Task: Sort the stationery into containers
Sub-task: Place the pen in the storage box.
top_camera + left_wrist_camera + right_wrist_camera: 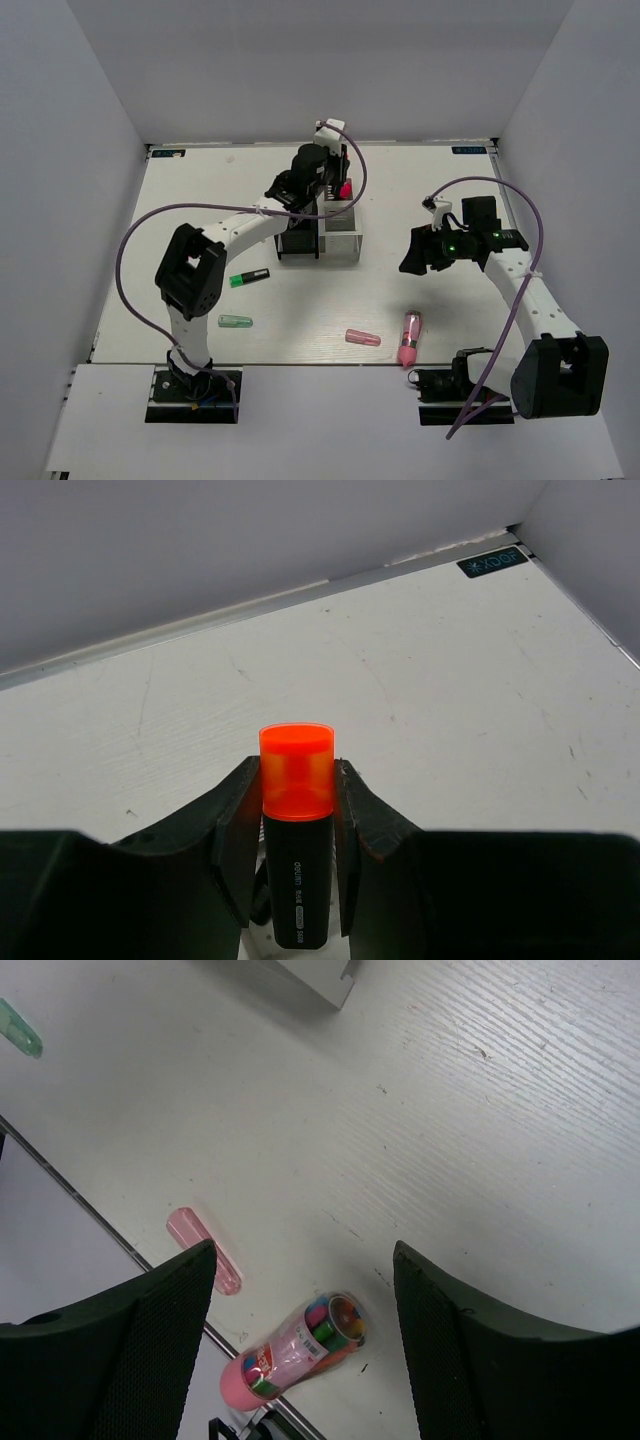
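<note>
Grip, left: the left pincer (296, 810) is closed on the orange-capped highlighter (297, 765). The highlighter stands upright between the fingers, cap up, held at the cap and upper barrel.
Where that is: upper centre of the top view, over the black box (298, 240) and the white-grey box (342, 238), which sit side by side.
Grip, right: the right pincer (303, 1252) is wide open and holds nothing. It hangs over the table (200, 200) right of centre, with the tube (295, 1352) lying at the lower middle of its wrist view.
Loose items: the green-capped highlighter (250, 277), pale green capsule (235, 322) and pink capsule (362, 338) lie across the lower middle of the top view.
Risk, wrong slot: the left arm (230, 228) covers the boxes from above and the wrist view shows only part of a box behind the highlighter, so which compartment lies beneath cannot be told. A release here may land in the wrong one.
Risk, snag: the highlighter's lower end could catch a slotted wall or the pink item (346, 188) at the far end of the boxes, and tip out.
Risk, slip: part of the hold is on the smooth cap, so the barrel could swing or slide during lowering.
Risk, shove: the boxes look light, and a low pincer could push them along.
Risk, roll: the tube is round and lies near the table's near edge, so an off-centre squeeze could send it over.
</note>
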Tool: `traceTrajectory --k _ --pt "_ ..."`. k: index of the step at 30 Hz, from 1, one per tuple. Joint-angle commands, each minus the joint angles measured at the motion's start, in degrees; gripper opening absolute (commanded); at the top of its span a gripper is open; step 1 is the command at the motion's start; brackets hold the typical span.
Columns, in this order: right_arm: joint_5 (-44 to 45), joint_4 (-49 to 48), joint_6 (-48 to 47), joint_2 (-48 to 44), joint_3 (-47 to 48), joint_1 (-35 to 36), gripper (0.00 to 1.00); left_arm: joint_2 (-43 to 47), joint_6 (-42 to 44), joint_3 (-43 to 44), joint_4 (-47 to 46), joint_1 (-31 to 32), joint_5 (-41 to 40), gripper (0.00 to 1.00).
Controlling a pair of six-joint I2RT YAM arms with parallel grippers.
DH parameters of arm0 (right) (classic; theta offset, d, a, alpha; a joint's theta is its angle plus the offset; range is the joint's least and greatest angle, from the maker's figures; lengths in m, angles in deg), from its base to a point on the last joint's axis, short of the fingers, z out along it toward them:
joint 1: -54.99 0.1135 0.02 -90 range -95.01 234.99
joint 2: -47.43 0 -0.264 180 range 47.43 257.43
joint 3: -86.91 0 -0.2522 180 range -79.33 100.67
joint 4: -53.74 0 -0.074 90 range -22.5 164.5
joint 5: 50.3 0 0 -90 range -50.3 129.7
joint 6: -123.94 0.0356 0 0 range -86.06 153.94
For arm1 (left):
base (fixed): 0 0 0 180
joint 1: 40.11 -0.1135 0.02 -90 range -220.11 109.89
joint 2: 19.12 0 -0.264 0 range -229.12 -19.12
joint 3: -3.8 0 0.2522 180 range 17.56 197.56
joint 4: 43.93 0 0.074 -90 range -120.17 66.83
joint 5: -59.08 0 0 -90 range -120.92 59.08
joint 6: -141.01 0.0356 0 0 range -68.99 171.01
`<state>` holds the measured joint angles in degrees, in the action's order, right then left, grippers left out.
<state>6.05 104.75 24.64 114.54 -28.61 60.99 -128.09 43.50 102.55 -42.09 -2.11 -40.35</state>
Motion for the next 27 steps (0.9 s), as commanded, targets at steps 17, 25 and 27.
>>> traceTrajectory --k 17,25,27 --pt "-2.3 -1.3 -2.2 -1.1 -0.3 -0.2 0.77 -2.9 -0.4 0.3 -3.9 -1.6 1.2 0.62" --pt "-2.5 -1.1 -1.9 -1.5 -0.3 -0.4 0.78 -0.4 -0.1 1.1 -1.0 -1.4 0.9 0.35" --pt "-2.4 -1.0 -1.9 -1.5 -0.4 -0.9 0.71 4.3 -1.2 0.3 1.1 -1.0 -0.3 0.00"
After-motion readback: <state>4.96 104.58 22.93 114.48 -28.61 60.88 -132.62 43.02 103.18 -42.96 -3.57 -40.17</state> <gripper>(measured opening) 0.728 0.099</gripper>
